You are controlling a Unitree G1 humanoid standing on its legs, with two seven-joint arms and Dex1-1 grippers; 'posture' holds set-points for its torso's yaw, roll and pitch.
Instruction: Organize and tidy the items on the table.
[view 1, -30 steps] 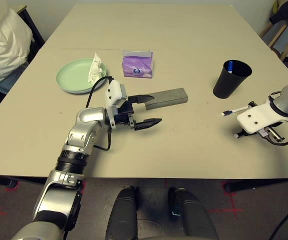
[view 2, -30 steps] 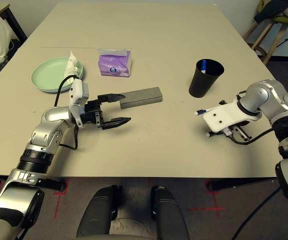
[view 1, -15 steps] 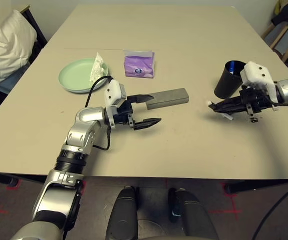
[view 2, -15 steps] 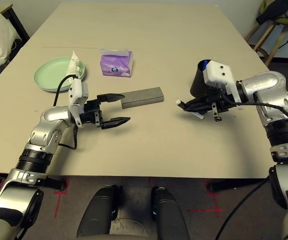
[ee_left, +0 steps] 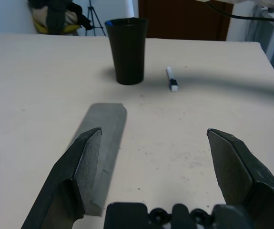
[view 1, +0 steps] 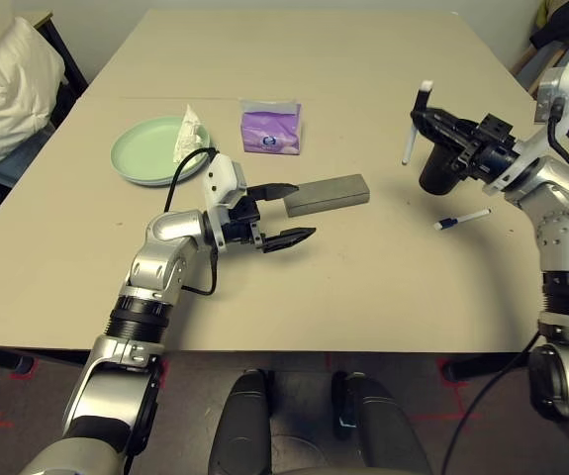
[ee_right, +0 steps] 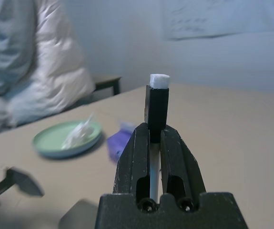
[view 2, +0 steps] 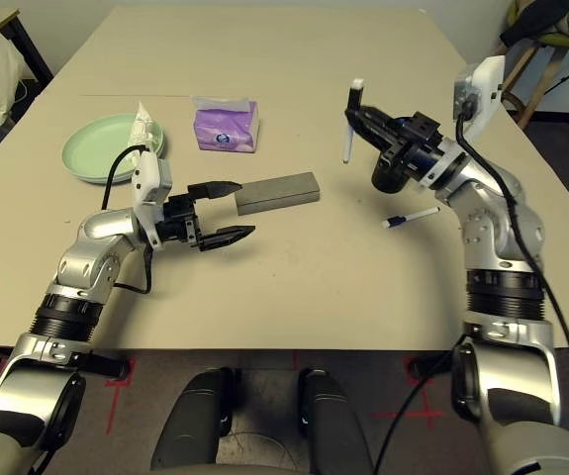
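1. two black fingers of the right gripper pinch a white pen, held upright above the table, beside the black cup.
2. the left gripper is spread wide, holding nothing, one finger just beside the grey glasses case.
3. a second pen lies near the cup.
4. the crumpled tissue sits on the mint green plate, near the purple tissue pack.

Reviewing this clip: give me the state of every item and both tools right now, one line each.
Left tool: open, hovering by the glasses case.
Right tool: shut on the raised pen.
Raised pen: held upright in the air.
Second pen: lying flat on the table.
Black cup: upright.
Glasses case: closed, lying flat.
Green plate: on the table, tissue on it.
Tissue pack: resting on the table.
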